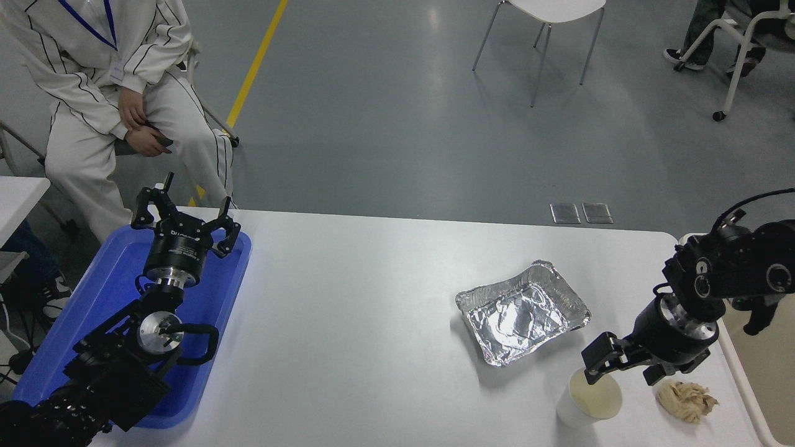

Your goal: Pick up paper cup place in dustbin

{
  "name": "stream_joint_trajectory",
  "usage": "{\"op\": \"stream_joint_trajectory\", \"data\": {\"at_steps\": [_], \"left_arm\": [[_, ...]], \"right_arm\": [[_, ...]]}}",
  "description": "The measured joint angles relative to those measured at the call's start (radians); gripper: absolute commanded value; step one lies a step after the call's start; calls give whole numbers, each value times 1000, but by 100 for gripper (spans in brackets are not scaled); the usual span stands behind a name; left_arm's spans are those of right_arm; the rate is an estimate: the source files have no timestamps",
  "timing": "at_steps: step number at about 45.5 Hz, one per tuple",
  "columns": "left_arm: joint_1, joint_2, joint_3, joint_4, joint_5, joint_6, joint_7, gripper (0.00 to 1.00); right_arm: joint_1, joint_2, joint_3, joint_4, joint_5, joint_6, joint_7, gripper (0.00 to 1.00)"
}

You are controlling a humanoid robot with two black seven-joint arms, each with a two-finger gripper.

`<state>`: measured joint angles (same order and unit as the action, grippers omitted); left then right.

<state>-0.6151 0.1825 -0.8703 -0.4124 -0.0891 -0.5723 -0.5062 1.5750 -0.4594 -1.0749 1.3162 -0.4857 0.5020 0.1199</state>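
The paper cup (589, 402) stands upright near the table's front right, white outside and cream inside. My right gripper (627, 369) is open just behind and to the right of it, low over the table, with one finger (601, 357) at the cup's far rim; I cannot tell if it touches. The cup is not between the fingers. The beige dustbin (773, 372) shows at the right edge, beside the table and partly behind my right arm. My left gripper (186, 215) is parked open over the blue tray at the lower left.
A crumpled foil tray (523, 310) lies just behind the cup. A crumpled tan paper wad (687, 401) lies right of the cup, under my right wrist. The blue plastic tray (93, 304) is at the left. A person sits at the far left.
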Motion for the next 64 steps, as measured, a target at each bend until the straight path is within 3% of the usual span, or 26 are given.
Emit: {"op": "stream_joint_trajectory", "data": {"at_steps": [14, 16, 21, 25, 64], "left_arm": [[0, 0, 0, 0, 0, 0, 0, 100], [0, 0, 0, 0, 0, 0, 0, 100], [0, 0, 0, 1, 0, 0, 0, 100], [0, 0, 0, 1, 0, 0, 0, 100], [0, 0, 0, 0, 0, 0, 0, 100]], "right_arm": [[-74, 1, 27, -21, -13, -64, 1, 82], [-80, 1, 29, -22, -16, -72, 1, 69], [-95, 1, 30, -24, -25, -93, 1, 23], [-104, -1, 30, -25, -29, -103, 0, 0], [-40, -55, 22, -12, 36, -62, 4, 0]]}}
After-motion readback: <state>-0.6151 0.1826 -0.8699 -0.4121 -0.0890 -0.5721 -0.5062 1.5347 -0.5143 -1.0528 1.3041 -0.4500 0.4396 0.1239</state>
